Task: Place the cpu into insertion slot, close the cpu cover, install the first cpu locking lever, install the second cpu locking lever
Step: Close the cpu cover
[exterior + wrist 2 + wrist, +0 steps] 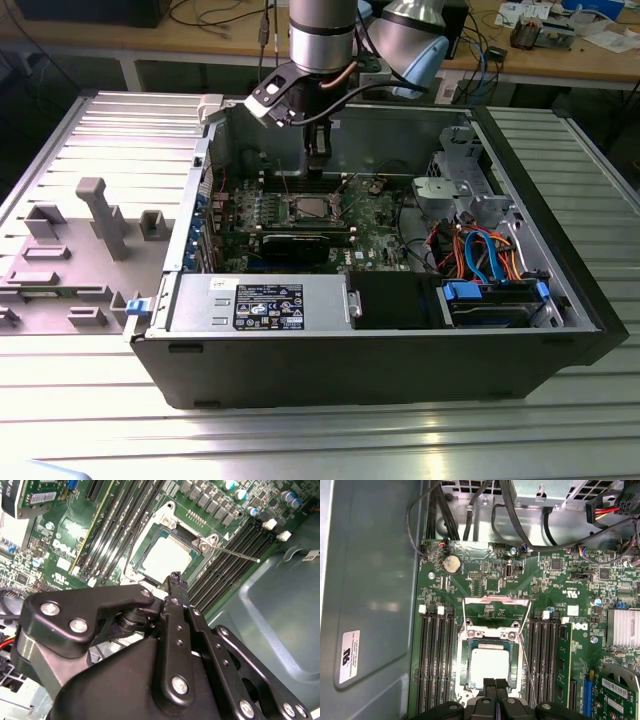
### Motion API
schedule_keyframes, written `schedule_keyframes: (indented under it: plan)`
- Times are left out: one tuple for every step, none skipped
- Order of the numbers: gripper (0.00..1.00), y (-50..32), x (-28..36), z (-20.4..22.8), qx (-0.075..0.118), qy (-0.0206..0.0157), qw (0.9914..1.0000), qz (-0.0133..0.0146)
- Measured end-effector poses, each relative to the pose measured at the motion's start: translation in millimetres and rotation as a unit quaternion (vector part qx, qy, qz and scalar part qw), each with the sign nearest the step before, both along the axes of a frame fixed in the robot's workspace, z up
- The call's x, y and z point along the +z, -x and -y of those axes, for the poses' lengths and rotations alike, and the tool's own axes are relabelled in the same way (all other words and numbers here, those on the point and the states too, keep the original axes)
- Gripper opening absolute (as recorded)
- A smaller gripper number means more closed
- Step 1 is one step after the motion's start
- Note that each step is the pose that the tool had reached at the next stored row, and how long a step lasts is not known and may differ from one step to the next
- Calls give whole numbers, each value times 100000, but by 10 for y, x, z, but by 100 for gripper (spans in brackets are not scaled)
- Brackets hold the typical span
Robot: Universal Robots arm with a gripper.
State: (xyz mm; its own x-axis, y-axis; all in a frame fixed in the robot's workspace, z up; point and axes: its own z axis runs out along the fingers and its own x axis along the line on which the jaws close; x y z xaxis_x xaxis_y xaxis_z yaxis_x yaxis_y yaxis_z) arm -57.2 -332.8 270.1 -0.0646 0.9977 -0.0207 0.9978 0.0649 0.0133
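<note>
The cpu [490,664] lies flat in the insertion slot [308,208] on the green motherboard, its silver top also showing in the second wrist view [167,556]. The cpu cover [465,661] appears to stand open as a grey frame [141,555]. One thin locking lever [235,554] sticks out free from the socket's corner, and it also shows as a slanting rod [526,672]. The raised cover stands beyond the socket. My gripper [495,682] hangs just above the socket's near edge, shut with nothing between its fingers [175,577] [318,160].
Black memory slots [436,660] flank the socket on both sides. The case's grey side wall [370,580] stands close by. Cables [480,250], a drive cage [500,300] and the power supply [260,300] fill the case. A grey fixture [100,215] stands on the table at the exterior view's left.
</note>
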Motion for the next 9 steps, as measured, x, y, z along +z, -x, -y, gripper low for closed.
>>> schedule_keyframes:
  plan:
    - [11, 0, 0, 0, -11, 9, 100000, -17]
    - [11, -1, 1, 0, -13, 14, 100000, -27]
    - [11, -1, 0, 0, -11, 11, 100000, -27]
    - [11, -1, 0, 0, -6, 7, 100000, -26]
    - [11, -1, 0, 0, -7, 11, 100000, -26]
    - [11, -2, 0, 0, -7, 12, 100000, -28]
    - [11, -5, 0, 0, -76, 14, 100000, -25]
    - [11, -7, 0, 0, -274, 10, 100000, -23]
    - [11, -7, 0, 0, -628, 13, 99998, -21]
